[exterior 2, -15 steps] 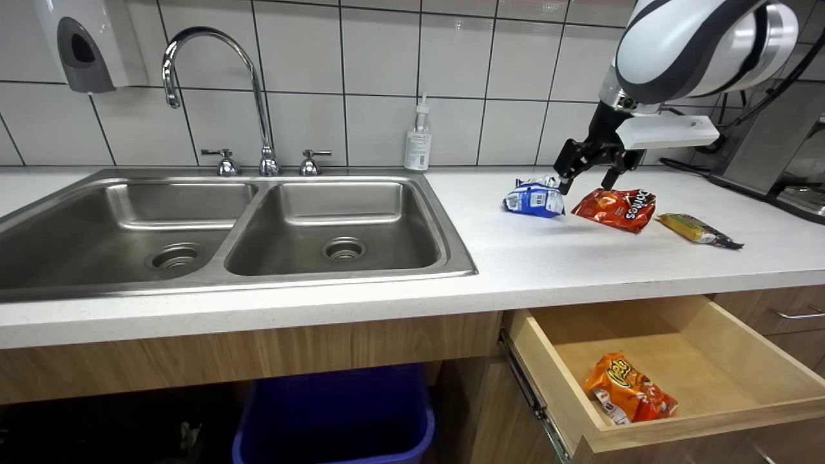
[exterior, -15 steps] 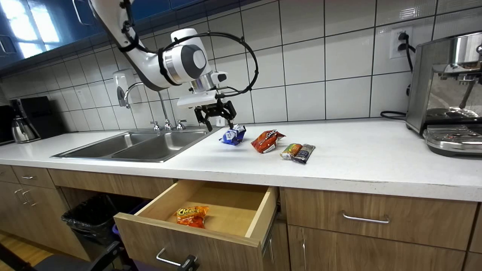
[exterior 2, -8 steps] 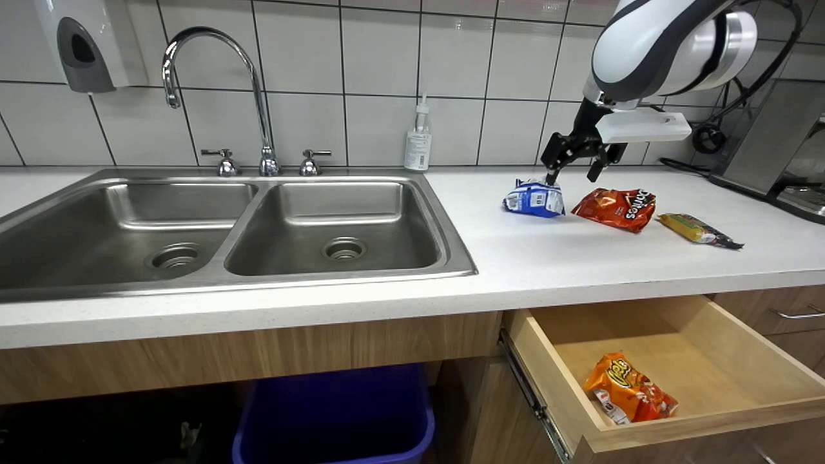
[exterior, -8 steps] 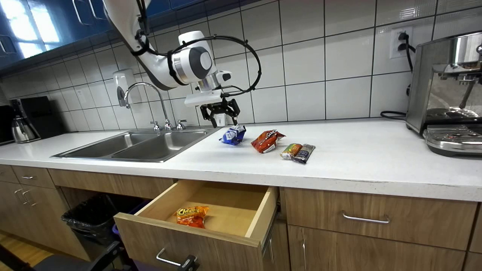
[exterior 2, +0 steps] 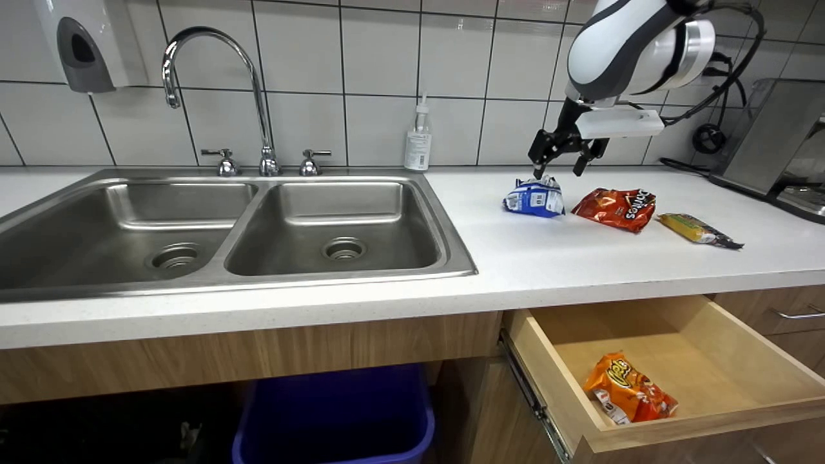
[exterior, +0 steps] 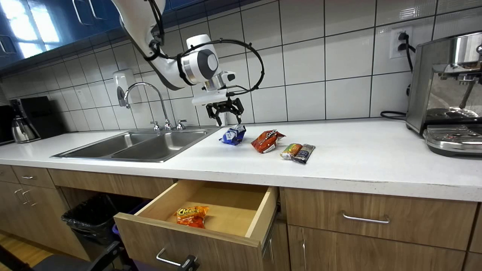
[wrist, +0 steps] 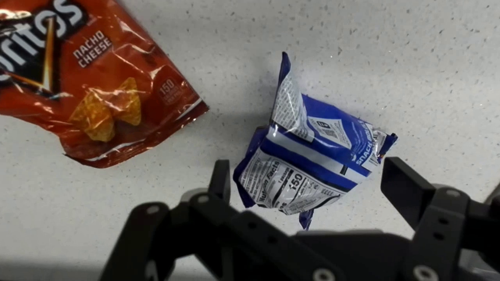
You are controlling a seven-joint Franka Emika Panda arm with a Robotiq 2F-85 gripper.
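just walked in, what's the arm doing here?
The gripper hangs open above the blue snack bag on the counter, holding nothing; in the wrist view its fingers flank the bag. A red Doritos bag and two small packets lie nearby. The drawer below is open, with an orange bag inside.

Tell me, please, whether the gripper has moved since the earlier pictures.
Yes. In an exterior view, the gripper has shifted leftward across the picture, toward the faucet.
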